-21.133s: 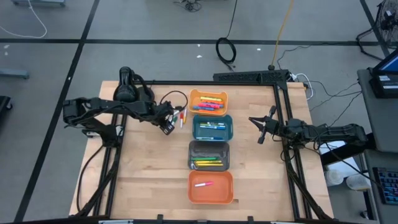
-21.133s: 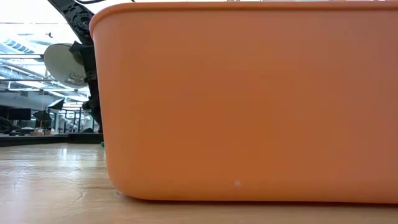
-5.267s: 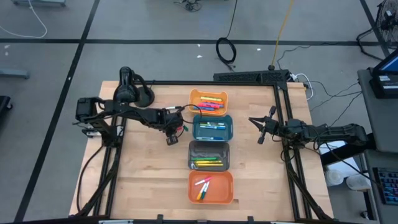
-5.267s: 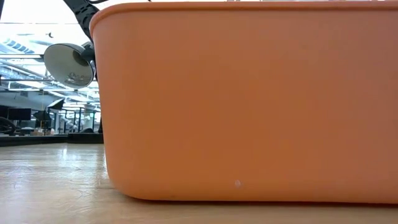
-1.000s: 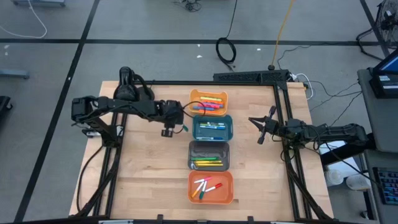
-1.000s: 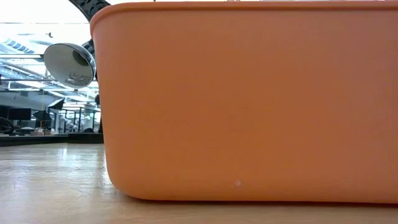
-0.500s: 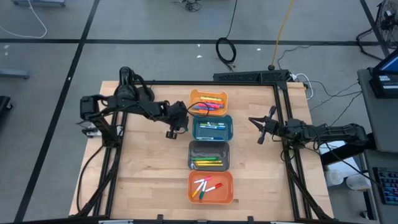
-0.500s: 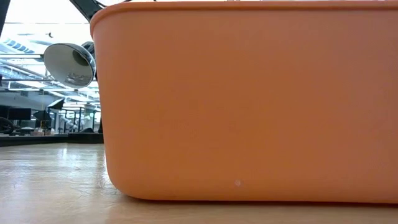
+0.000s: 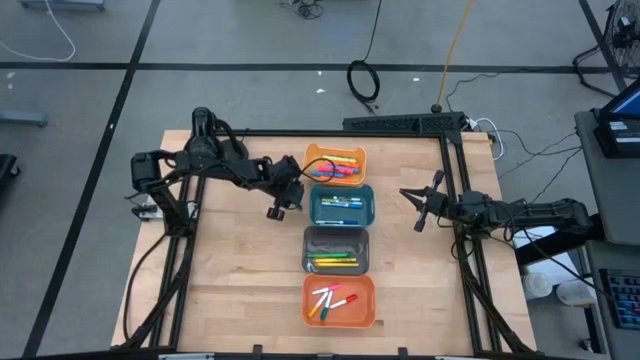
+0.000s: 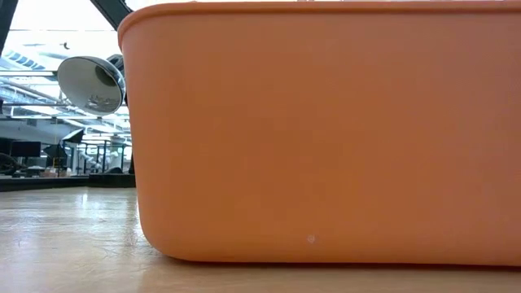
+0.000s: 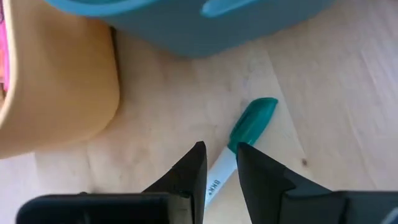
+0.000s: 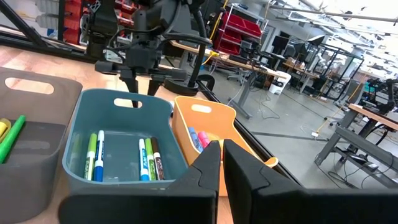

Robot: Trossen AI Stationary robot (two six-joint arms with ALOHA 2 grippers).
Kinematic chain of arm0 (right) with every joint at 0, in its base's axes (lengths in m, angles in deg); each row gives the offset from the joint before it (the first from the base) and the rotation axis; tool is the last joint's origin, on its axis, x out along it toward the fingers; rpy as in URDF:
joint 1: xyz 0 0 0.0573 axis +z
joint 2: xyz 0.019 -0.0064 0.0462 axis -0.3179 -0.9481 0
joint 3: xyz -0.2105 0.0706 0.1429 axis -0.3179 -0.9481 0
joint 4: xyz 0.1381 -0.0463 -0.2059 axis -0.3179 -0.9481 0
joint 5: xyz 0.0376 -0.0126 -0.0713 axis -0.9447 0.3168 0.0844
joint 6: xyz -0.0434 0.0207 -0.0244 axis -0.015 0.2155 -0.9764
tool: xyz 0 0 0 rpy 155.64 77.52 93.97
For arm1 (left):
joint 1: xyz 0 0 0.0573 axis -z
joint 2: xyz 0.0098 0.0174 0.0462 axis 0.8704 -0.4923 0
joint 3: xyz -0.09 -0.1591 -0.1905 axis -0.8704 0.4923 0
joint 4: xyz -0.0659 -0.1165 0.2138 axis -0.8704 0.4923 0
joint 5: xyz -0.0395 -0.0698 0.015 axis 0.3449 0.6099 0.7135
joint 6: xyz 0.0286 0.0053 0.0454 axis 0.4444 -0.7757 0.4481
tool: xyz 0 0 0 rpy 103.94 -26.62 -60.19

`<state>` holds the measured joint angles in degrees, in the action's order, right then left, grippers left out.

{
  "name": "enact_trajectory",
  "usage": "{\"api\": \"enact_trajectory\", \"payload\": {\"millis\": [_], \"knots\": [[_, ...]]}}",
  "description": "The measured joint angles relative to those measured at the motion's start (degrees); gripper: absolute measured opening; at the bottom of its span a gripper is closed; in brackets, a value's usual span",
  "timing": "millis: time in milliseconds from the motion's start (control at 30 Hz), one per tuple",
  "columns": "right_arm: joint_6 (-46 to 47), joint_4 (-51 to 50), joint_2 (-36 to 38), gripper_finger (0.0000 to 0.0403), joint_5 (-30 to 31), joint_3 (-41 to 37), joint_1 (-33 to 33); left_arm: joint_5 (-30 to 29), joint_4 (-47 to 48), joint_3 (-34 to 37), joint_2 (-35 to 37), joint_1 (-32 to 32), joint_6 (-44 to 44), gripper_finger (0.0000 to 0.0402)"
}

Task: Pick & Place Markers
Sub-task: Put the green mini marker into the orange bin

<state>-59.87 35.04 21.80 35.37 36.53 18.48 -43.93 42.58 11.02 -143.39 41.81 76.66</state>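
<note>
A white marker with a teal cap [image 11: 252, 121] lies on the wooden table, in the gap beside the teal bin [image 9: 342, 205] and the light orange bin [image 9: 336, 165]. My left gripper [image 11: 219, 149] slants down over it, open, one finger on each side of the white barrel [image 11: 217, 177]; in the high view it is the left gripper [image 9: 283, 208] just left of the teal bin. All four bins hold markers. My right gripper [image 9: 418, 205] waits shut at the table's right side.
The bins stand in a row down the table's middle: light orange, teal, grey [image 9: 337, 250], orange [image 9: 339, 300]. The orange bin's wall [image 10: 326, 130] fills the low view. Bare wood lies left and right of the row. A black frame rail [image 9: 445, 180] borders the table.
My left gripper has moved toward the table's right edge, up to the teal bin. It has tipped more steeply toward the table and now straddles the lying marker. The gap between its fingers has narrowed.
</note>
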Motion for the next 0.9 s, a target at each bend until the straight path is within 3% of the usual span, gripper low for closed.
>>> {"api": "enact_trajectory", "payload": {"millis": [233,700,900], "knots": [[0.01,0.02,0.00,0.0011,0.00,0.02,0.00,5.53,1.18,0.00,0.00,-1.31,0.34,0.0093],[0.00,0.02,0.01,0.0011,0.00,0.02,0.00,4.76,2.61,-0.02,0.00,-3.22,3.42,0.0093],[0.02,0.02,0.00,0.0011,0.00,0.02,0.00,7.15,2.15,-0.04,-1.34,-3.26,3.86,0.0093]]}}
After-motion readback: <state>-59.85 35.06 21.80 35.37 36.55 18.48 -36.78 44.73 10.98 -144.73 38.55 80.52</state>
